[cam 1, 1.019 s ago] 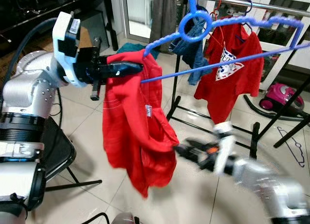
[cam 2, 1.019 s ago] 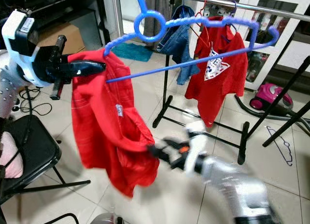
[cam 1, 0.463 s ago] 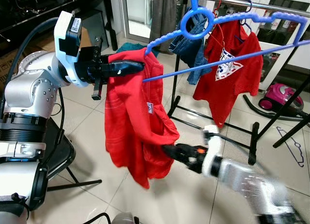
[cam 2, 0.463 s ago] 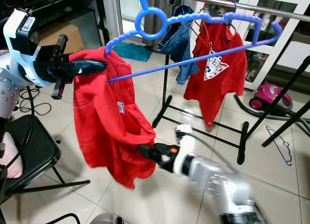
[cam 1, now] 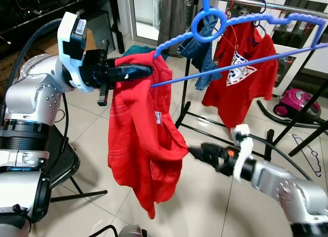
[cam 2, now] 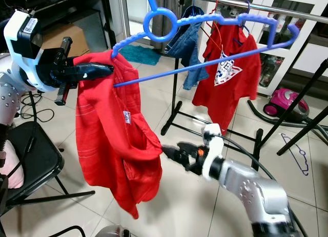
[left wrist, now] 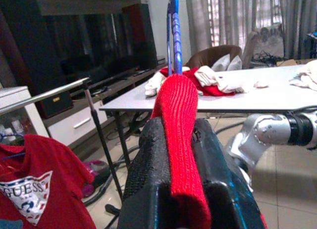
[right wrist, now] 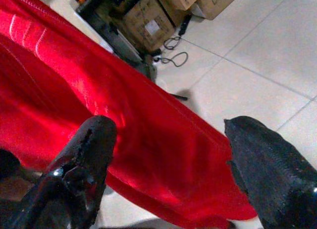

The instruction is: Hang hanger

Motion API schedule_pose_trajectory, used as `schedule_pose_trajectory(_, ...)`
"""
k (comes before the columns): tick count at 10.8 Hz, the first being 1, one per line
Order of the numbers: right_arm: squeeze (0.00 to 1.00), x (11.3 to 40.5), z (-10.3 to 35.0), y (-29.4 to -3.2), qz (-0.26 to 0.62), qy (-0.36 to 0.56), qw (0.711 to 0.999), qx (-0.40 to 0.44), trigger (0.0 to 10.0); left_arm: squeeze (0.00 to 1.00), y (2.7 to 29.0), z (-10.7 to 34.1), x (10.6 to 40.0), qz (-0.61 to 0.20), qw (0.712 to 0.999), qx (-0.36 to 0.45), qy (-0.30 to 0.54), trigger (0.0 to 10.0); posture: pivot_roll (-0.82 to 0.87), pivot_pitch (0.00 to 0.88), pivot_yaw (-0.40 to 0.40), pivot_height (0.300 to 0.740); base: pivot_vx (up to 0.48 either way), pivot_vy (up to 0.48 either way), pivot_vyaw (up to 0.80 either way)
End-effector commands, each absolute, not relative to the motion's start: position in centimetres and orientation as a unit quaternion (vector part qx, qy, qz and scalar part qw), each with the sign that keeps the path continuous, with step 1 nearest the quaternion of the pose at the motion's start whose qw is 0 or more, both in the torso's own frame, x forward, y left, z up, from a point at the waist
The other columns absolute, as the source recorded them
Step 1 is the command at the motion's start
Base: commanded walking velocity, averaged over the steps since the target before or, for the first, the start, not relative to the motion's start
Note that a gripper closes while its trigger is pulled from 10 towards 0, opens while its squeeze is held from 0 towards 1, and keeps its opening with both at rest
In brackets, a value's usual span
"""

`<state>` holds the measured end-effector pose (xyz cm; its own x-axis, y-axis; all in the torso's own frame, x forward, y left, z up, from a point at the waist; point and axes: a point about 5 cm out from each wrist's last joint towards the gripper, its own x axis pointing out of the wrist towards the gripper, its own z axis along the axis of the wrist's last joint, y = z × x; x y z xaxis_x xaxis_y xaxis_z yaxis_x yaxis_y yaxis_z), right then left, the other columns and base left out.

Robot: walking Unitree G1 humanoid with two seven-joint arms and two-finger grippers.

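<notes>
The left tool (cam 1: 134, 72) is raised at head height on the robot's left, its black fingers (left wrist: 148, 164) clamped on a fold of a red garment (cam 1: 146, 139) right where the cloth drapes over the near end of a blue hanger (cam 1: 241, 39). The hanger juts away from that tool toward the right, tilted upward, with its ring and hook (cam 1: 207, 21) up near a metal rail (cam 2: 256, 7) of a clothes rack (cam 1: 266, 139); whether the hook touches the rail cannot be told. The garment hangs off the hanger's near shoulder only, bunched and sagging low, its hem well above the tiled floor (cam 1: 92, 144). The right tool (cam 1: 197, 154) is lower and in front of the robot, just beside the garment's lower right edge, with its two fingers (right wrist: 89, 154) spread wide and nothing between them; in the right wrist view the red cloth lies close behind the gap. On the rack hang a red printed shirt (cam 1: 241, 78) and a denim piece (cam 1: 205, 52). A pink vacuum (cam 1: 300, 103) sits on the floor beyond the rack, and a black chair (cam 2: 31, 160) stands at the robot's left
</notes>
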<state>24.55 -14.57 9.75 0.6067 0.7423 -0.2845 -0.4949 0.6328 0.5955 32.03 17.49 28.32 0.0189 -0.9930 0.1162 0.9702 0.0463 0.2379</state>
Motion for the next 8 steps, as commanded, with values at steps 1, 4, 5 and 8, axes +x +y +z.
schedule_pose_trajectory(1,0.00,24.5,9.6,-13.0,0.364,0.274,0.852,0.257,10.0,0.00,17.4,29.3,31.8,-0.685,0.711,0.064,-0.147,0.0,0.05,0.000,0.013,0.740,0.000,0.000,0.00)
schedule_pose_trajectory(4,0.00,23.9,8.3,-11.4,0.361,0.314,0.839,0.258,0.2,0.00,17.5,29.4,31.8,-0.682,0.712,0.066,-0.152,0.0,0.05,0.000,0.009,0.740,0.000,0.000,0.00)
schedule_pose_trajectory(5,0.00,24.0,8.3,-11.5,0.353,0.312,0.841,0.266,0.0,0.00,17.6,29.5,31.8,-0.682,0.713,0.067,-0.152,0.0,0.05,0.000,0.010,0.740,0.000,0.000,0.00)
schedule_pose_trajectory(8,0.00,24.5,8.2,-11.8,0.339,0.309,0.848,0.264,0.0,0.00,17.7,29.3,31.8,-0.683,0.711,0.069,-0.150,0.0,0.05,0.000,0.012,0.740,0.000,0.000,0.00)
